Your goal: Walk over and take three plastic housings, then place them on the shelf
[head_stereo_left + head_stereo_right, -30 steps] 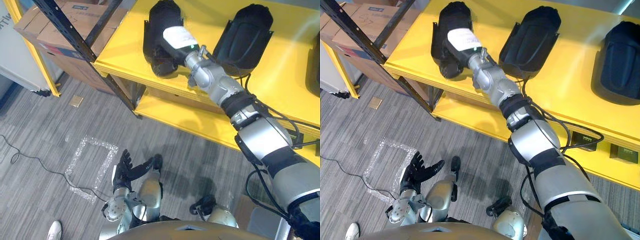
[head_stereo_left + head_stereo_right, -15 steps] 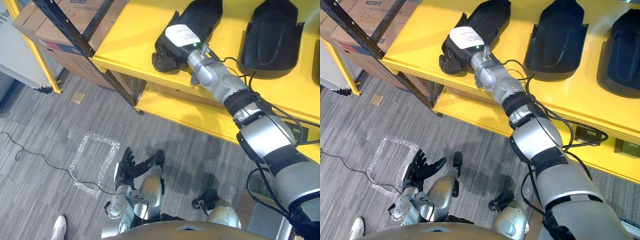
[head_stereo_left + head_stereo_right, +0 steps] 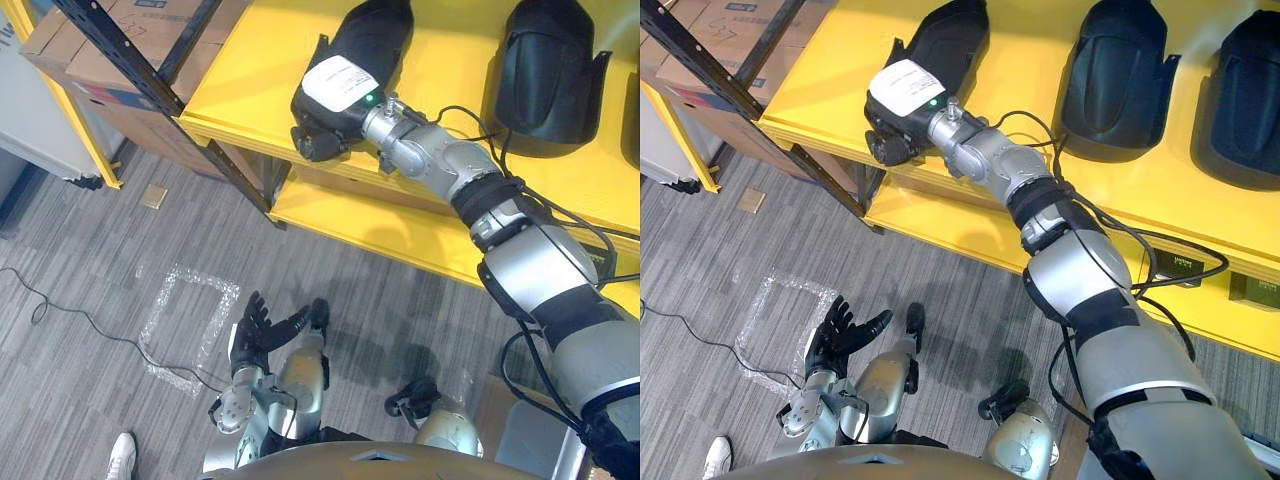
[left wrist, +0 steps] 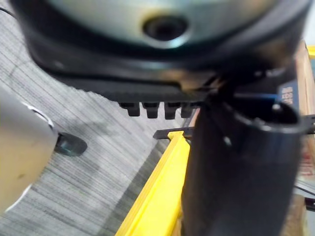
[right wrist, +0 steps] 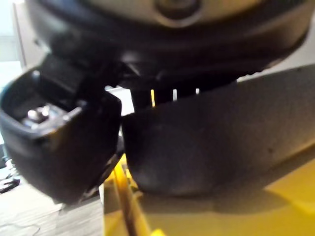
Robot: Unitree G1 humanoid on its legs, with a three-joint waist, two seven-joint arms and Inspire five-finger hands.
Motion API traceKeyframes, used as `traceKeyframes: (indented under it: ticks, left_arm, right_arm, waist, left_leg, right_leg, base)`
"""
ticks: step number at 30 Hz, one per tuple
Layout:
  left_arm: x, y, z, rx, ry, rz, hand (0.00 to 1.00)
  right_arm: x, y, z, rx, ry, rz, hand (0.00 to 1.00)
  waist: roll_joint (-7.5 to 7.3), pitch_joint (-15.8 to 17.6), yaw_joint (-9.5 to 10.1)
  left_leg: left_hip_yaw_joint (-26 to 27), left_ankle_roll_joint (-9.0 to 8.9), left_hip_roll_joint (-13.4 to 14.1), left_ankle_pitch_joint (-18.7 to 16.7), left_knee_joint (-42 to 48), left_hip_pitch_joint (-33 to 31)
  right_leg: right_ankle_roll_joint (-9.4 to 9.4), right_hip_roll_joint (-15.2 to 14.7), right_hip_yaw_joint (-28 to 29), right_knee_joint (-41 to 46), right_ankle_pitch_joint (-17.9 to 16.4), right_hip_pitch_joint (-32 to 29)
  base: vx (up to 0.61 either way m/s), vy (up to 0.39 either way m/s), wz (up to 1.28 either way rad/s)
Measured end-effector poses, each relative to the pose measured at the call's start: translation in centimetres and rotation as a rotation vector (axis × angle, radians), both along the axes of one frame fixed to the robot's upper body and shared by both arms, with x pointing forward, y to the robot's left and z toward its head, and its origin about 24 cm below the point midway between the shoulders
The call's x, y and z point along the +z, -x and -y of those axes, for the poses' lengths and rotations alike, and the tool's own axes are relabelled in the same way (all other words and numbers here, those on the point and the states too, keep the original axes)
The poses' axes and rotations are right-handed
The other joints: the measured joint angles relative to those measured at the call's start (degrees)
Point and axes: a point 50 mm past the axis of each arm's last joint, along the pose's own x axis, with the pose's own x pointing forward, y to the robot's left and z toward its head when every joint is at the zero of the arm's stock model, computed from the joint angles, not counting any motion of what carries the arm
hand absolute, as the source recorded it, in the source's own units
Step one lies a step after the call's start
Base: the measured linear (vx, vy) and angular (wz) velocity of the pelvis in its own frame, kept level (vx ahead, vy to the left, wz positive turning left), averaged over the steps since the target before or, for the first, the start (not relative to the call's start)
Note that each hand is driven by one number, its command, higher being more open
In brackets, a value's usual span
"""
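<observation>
Three black, domed housings lay side by side on the yellow shelf (image 3: 1025, 40): the left housing (image 3: 945, 40), its near end clasped by the right hand (image 3: 900, 100), the middle housing (image 3: 1115, 65) and the right housing (image 3: 1245, 90).

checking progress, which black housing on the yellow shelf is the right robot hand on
The leftmost housing, by the shelf's front-left corner: the right robot hand grips its near end; the other two stand untouched.
</observation>
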Motion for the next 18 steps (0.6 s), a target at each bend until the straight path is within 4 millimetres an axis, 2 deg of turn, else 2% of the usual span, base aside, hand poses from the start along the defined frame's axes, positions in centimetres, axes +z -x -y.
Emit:
traceKeyframes:
  ticks: [9,13,18]
  left_arm:
    - [0.0,0.0,-0.1,0.011,-0.004,-0.004,1.00]
    - [0.0,0.0,-0.1,0.016,-0.005,-0.007,1.00]
    - [0.2,-0.7,0.0,0.029,0.023,0.006,1.00]
  right_arm:
    - [0.9,-0.1,-0.5,-0.010,0.039,0.038,0.00]
    - [2.4,-0.8,0.4,-0.109,0.007,0.088,0.00]
    - [5.6,-1.2,2.2,-0.199,-0.103,0.203,0.00]
  waist:
    - [-0.04,0.18,0.69]
    - [0.07,0.67,1.30]
    - [0.70,2.75,1.54]
  left_leg:
    - [-0.12,-0.11,0.05,0.08,0.01,-0.06]
    - [-0.52,-0.18,-0.06,0.16,0.01,-0.20]
    - [-1.46,-0.11,-0.35,0.61,0.01,-1.17]
  right_leg:
    - [0.00,0.08,-0.14,-0.13,0.01,0.03]
    - [-0.04,-0.10,-0.58,0.10,-0.09,0.17]
    - [-0.04,-0.55,-1.46,0.75,-0.27,-0.18]
  base:
    - [0.01,-0.017,0.00]
    - [0.00,0.000,0.04]
    - [0.00,-0.006,0.10]
